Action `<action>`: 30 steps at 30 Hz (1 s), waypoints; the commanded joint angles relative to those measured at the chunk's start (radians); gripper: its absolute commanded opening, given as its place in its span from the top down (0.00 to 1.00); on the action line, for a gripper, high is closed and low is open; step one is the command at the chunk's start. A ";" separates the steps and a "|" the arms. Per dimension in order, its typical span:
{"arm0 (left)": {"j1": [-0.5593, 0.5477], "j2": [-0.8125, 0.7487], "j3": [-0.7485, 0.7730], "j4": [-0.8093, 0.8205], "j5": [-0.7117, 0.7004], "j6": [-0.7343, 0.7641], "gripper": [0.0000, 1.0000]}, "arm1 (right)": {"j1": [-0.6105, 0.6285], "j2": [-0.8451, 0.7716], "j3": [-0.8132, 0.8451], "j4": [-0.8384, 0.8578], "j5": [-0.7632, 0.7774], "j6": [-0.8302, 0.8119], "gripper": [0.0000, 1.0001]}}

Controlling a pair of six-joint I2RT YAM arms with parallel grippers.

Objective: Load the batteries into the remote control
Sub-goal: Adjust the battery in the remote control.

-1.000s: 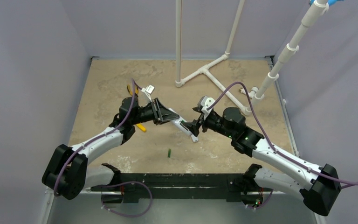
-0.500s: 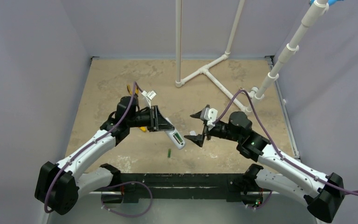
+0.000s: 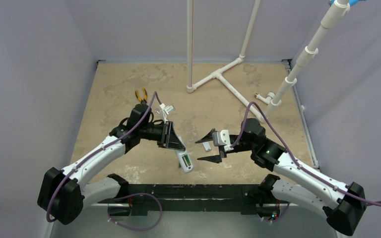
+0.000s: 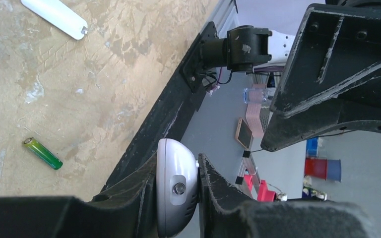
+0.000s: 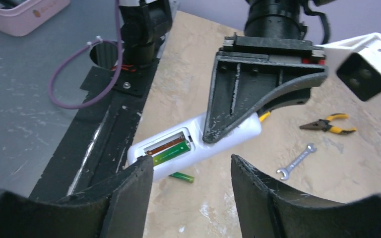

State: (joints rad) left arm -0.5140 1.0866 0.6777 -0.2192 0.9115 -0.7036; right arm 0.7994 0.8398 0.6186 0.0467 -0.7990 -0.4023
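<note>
The left claw (image 3: 178,147) was clamped on the remote control (image 5: 201,148), with one battery (image 5: 171,151) in its open bay. Facing it, the right claw (image 3: 198,151) gaped wide, empty. The second battery (image 5: 181,176) lay on the tabletop (image 5: 203,210) between them, and a wrench (image 5: 296,161) and pliers (image 5: 327,124) lay beyond.

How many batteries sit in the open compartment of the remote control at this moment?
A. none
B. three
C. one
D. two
C: the right wrist view shows one green battery in the compartment of the remote control, the slot beside it is bare, and the other battery lies loose on the table.
</note>
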 commanded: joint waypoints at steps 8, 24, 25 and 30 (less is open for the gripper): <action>-0.061 0.063 0.074 0.028 0.066 0.030 1.00 | 0.004 0.059 -0.015 0.099 -0.140 -0.089 0.47; -0.078 0.109 0.099 0.091 0.113 -0.006 1.00 | 0.007 0.086 -0.032 0.124 -0.220 -0.108 0.60; -0.077 0.110 0.100 0.095 0.113 -0.009 1.00 | 0.007 0.088 -0.034 0.128 -0.217 -0.105 0.60; -0.081 0.110 0.095 0.110 0.117 -0.020 1.00 | 0.014 0.092 -0.054 0.169 -0.198 -0.085 0.60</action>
State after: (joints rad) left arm -0.5858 1.1980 0.7296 -0.1699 0.9905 -0.6998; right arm 0.8051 0.9302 0.5762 0.1505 -0.9871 -0.4976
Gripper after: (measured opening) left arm 0.251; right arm 0.403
